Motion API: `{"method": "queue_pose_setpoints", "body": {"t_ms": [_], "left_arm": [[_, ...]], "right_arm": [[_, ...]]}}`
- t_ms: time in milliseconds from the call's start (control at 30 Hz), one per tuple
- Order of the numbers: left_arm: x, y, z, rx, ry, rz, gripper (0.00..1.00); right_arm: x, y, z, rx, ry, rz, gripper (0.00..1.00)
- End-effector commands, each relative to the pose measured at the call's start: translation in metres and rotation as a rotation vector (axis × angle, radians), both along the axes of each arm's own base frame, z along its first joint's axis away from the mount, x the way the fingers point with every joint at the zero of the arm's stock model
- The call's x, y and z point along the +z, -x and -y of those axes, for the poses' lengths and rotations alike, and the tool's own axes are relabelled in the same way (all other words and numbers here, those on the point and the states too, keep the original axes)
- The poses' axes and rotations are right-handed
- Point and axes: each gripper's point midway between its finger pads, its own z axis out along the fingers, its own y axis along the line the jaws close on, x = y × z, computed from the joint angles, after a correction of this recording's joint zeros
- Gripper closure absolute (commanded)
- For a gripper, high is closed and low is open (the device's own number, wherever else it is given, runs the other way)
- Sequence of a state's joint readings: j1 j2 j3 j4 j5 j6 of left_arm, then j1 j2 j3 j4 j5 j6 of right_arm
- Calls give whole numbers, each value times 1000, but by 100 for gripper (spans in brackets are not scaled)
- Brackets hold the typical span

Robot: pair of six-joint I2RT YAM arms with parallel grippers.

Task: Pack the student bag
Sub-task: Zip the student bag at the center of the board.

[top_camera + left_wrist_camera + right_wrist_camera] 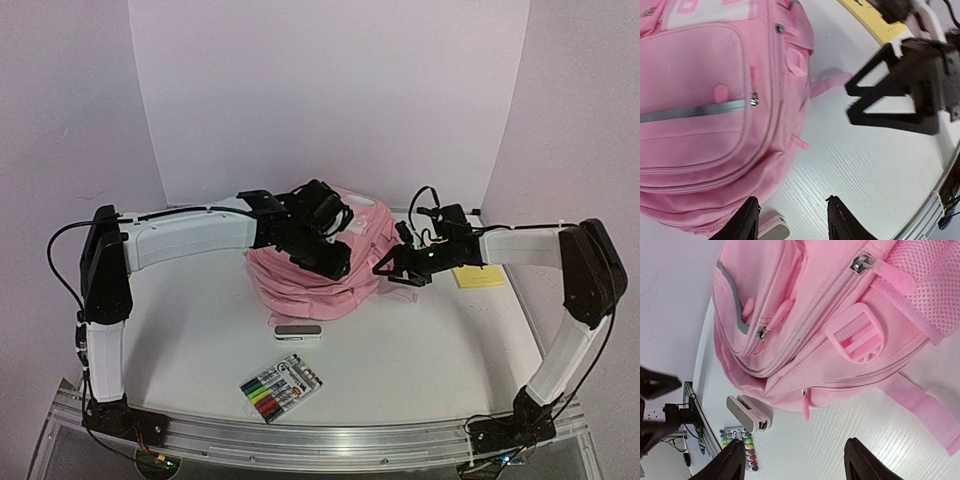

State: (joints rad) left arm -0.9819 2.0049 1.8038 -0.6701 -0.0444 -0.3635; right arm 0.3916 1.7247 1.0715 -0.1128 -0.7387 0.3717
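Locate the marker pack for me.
In the top view, the marker pack lies left of centre near the front rail, just nearer than the white case and student bag.

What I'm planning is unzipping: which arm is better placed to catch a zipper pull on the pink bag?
Probably right. The right hand, open, faces the student bag low at its side, with a zipper pull just ahead of it. The left hand, also open, hangs above the bag's front.

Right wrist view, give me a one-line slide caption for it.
Open right pincer hovers beside the pink bag, a white case and a marker pack lying beyond.
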Motion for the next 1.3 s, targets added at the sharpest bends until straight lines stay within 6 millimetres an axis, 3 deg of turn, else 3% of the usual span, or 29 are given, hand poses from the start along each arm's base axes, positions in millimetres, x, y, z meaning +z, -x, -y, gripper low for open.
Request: {"method": "queue_pose_setpoints", "body": {"t_ms": [0,133,333,533,767,1133,1267], "left_arm": [[-10,25,29,31,58,-92,50],[-29,24,53,92,59,-149,49],[-50,11,67,204,92,-187,48],[-70,3,74,258,66,-212,48],[-91,-14,63,367,27,-216,49],[-114,-37,44,485,-6,-251,54],[-114,-40,41,494,-2,-251,63]], "right_arm": [[-5,-22,-8,11,26,19,32],[-22,-31,-8,-18,36,-22,29],[-46,-44,-9,-61,42,-52,27],[-47,-57,-20,-71,-40,-57,25],[-50,-63,-32,-89,-131,-94,28],[-57,-51,-46,-88,-155,-123,30],[-60,-47,-47,-90,-150,-128,32]]}}
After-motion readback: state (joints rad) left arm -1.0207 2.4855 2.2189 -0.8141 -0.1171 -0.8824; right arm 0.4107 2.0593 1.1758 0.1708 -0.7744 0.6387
